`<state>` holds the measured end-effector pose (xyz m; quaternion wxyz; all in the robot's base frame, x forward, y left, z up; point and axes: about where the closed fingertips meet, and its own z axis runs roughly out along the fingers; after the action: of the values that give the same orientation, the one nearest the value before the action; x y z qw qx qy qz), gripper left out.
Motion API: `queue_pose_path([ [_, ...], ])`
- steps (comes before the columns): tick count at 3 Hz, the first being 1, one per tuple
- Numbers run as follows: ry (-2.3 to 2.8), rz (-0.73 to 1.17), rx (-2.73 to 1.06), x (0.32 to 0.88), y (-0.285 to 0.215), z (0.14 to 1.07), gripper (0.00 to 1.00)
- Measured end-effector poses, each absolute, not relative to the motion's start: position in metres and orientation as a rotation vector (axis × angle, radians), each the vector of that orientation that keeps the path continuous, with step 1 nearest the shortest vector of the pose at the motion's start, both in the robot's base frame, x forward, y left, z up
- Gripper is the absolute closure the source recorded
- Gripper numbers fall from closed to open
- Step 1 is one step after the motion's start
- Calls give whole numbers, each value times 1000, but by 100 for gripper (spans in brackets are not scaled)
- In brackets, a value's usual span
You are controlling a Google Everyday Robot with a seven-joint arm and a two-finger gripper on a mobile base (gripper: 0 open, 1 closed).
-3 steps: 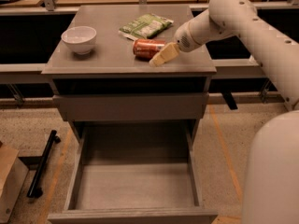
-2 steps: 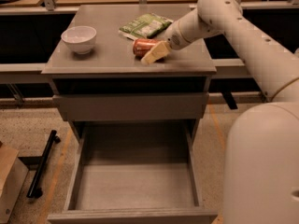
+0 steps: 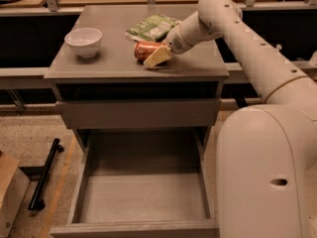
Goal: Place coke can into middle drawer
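The coke can, red-orange, lies on its side on the grey cabinet top, just in front of the green snack bag. My gripper is at the can's right end, low over the top and covering part of the can. The middle drawer is pulled out wide below the cabinet. Its flat grey floor is bare.
A white bowl stands at the left of the cabinet top. A green snack bag lies behind the can. A shut drawer front sits above the open drawer. A black bar and a cardboard box lie on the floor at the left.
My arm has swung left across the cabinet top. The gripper has moved from beside the can's right end to over it.
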<state>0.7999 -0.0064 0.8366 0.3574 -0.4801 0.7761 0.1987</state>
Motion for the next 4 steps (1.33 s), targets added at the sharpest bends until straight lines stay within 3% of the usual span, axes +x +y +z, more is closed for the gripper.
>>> queue_pose_path([
  [2, 2030, 493, -1222, 778, -27, 844, 85],
  [3, 2069, 424, -1154, 724, -70, 881, 100],
  [4, 2134, 354, -1144, 670, -95, 892, 100],
])
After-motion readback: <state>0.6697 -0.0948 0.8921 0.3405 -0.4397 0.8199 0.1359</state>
